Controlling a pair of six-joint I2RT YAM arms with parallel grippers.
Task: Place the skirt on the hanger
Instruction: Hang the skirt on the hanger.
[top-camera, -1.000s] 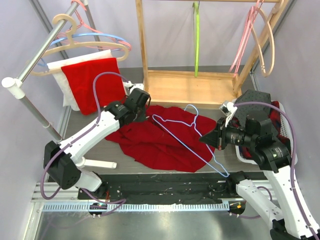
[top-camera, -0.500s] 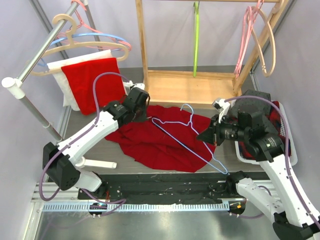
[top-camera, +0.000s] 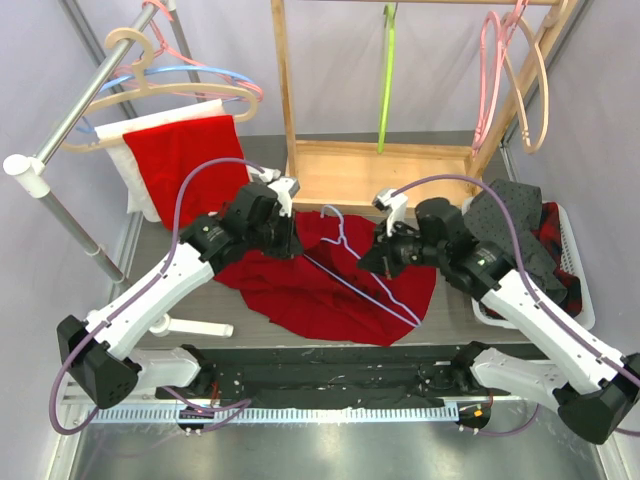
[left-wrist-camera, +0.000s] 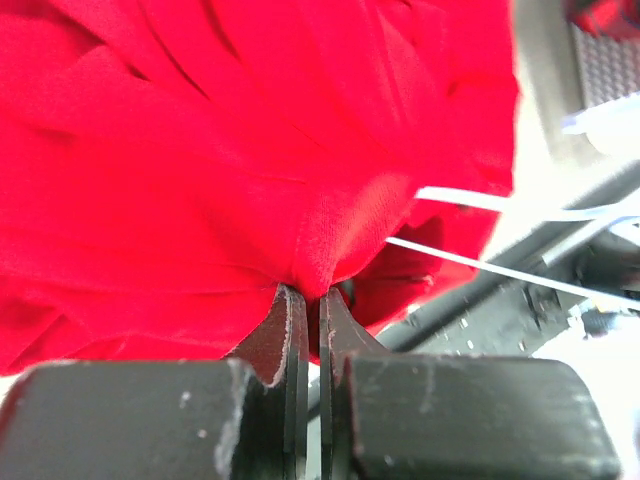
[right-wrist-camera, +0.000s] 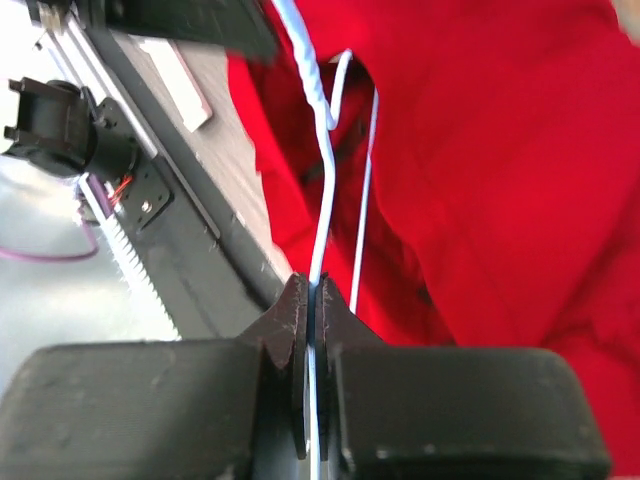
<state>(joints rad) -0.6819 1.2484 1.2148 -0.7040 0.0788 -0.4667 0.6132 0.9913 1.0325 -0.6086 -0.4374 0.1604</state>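
Step in hand: I judge this to be the threading stage. Both items are gripped, but the skirt (top-camera: 300, 285) is not yet on the hanger (right-wrist-camera: 324, 190).
Left fingers (left-wrist-camera: 285, 330): shut tight on a pinched fold of the skirt near its far left edge, with cloth bunched into the tips.
Right fingers (right-wrist-camera: 290, 320): closed on the thin hanger wire, which runs straight out from between the tips.
Skirt: red and crumpled, spread on the surface (top-camera: 220, 300) between the two arms.
Hanger: pale wire, its left end inside the skirt's opening and the rest over the skirt, with its hook toward the far side.
Next move: in my judgement, with one hanger arm already inside the open waist, the other end must be worked in too.
Not determined: whether the pinch holds one layer or two.
Risk: I expect the wire's other end could slide over the cloth rather than into it.
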